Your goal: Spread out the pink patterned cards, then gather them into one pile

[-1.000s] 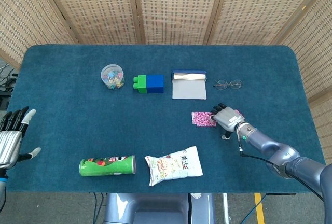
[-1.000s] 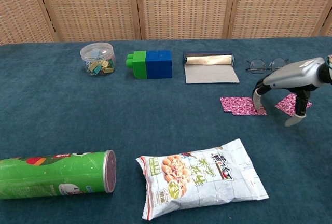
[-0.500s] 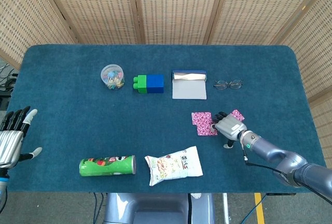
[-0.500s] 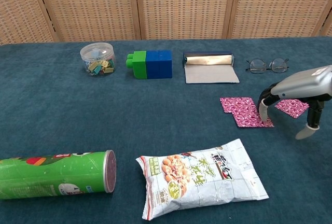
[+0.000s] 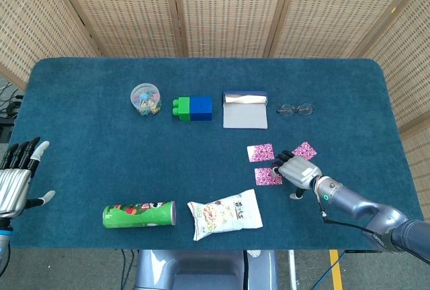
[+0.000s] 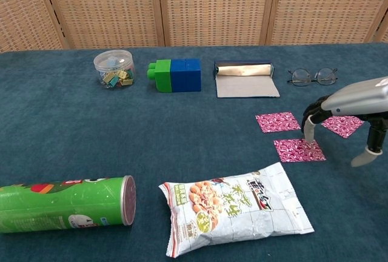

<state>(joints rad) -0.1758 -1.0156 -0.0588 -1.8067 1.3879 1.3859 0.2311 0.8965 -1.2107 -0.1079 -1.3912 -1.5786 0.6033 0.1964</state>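
Three pink patterned cards lie apart on the blue cloth at the right. One card [image 5: 261, 152] [image 6: 278, 122] sits furthest left. A second card [image 5: 268, 176] [image 6: 298, 150] lies nearer the front edge. The third card [image 5: 304, 150] [image 6: 343, 126] lies to the right, partly behind my right hand [image 5: 297, 169] [image 6: 347, 105]. That hand arches over the cloth with its fingers pointing down. Its fingertips [image 6: 308, 131] touch the far right corner of the front card, and it holds nothing. My left hand [image 5: 17, 177] hovers open at the table's left edge, far from the cards.
Along the back stand a clear jar of clips [image 5: 146, 98] [image 6: 114, 68], a green and blue block [image 5: 193, 108] [image 6: 177, 74], a silver pouch [image 5: 245, 109] [image 6: 245, 79] and glasses [image 5: 296, 109] [image 6: 312, 76]. Near the front lie a green can [image 5: 139, 214] [image 6: 63, 204] and a snack bag [image 5: 225, 214] [image 6: 233, 207].
My right hand has drawn back toward the front edge, dragging one card off the card it overlapped. The two now lie apart. The left hand has stayed put.
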